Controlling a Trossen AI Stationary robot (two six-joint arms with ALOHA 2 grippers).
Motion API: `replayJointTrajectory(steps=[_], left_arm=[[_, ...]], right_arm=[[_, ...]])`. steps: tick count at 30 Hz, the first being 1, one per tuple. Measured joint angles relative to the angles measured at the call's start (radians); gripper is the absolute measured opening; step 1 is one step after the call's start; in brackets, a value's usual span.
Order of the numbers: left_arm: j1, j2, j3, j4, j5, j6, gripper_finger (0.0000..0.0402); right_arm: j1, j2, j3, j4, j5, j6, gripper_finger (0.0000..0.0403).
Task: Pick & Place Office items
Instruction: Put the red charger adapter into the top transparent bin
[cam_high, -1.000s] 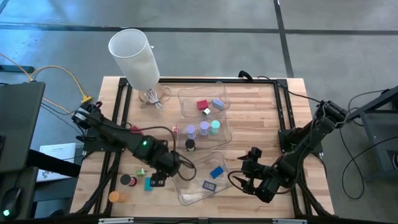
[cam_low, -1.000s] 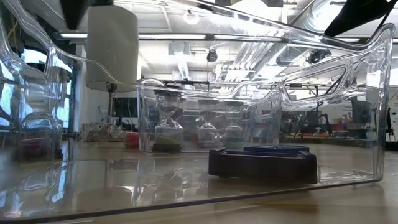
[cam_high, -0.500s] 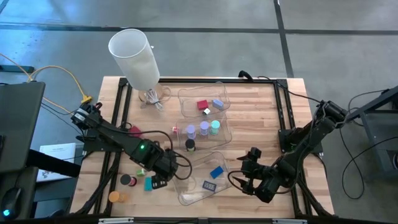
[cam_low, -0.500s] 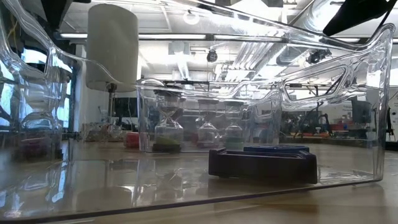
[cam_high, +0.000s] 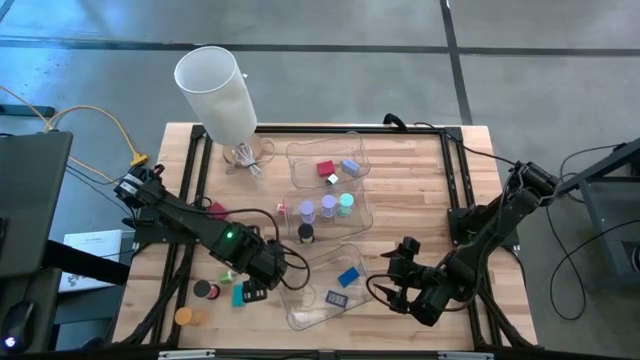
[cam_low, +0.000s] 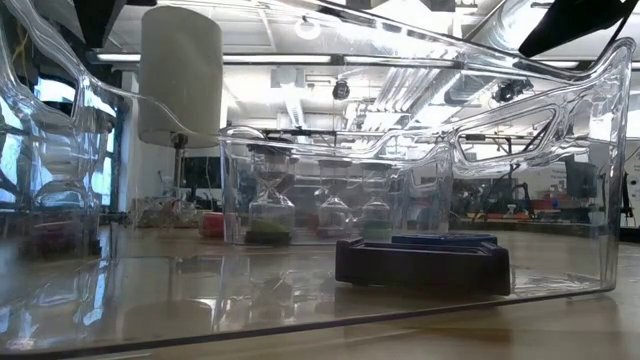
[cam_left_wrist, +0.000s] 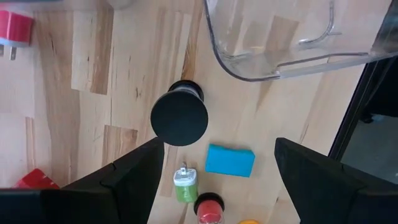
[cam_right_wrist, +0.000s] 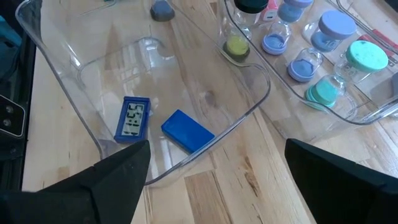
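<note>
Loose office items lie on the wood at the near left: a black cylinder (cam_left_wrist: 179, 117), a flat teal rectangle (cam_left_wrist: 230, 160), a small green piece (cam_left_wrist: 185, 186), an orange cylinder (cam_high: 185, 316). My left gripper (cam_high: 252, 292) hangs open above them, pointing down, touching nothing. The near clear tray (cam_high: 300, 318) holds a blue rectangle (cam_right_wrist: 188, 132) and a dark one (cam_right_wrist: 132, 118). The middle tray (cam_high: 367, 212) holds lilac (cam_right_wrist: 337, 26), teal (cam_right_wrist: 367, 55) and black cylinders. The far tray (cam_high: 295, 152) holds a red block (cam_high: 326, 170). My right gripper (cam_high: 393, 285) waits open, right of the near tray.
A big white lamp shade (cam_high: 218, 92) stands at the far left corner, with cables beside it. Red pieces (cam_high: 215, 210) lie left of the middle tray. Bare wood (cam_high: 420, 190) stretches right of the trays. Black frame rails run along the table's sides.
My left gripper has rolled a little about its own pointing line while staying over the same spot above the loose items. Its fingers stay apart. Nothing on the table has moved.
</note>
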Motion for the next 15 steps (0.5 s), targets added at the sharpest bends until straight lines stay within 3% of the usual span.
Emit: replayJointTrajectory(steps=[15], left_arm=[[-0.001,0.0,0.0,0.012,-0.026,-0.129,0.0298]], right_arm=[[0.0,0.0,0.0,0.0,0.001,0.001,0.0362]])
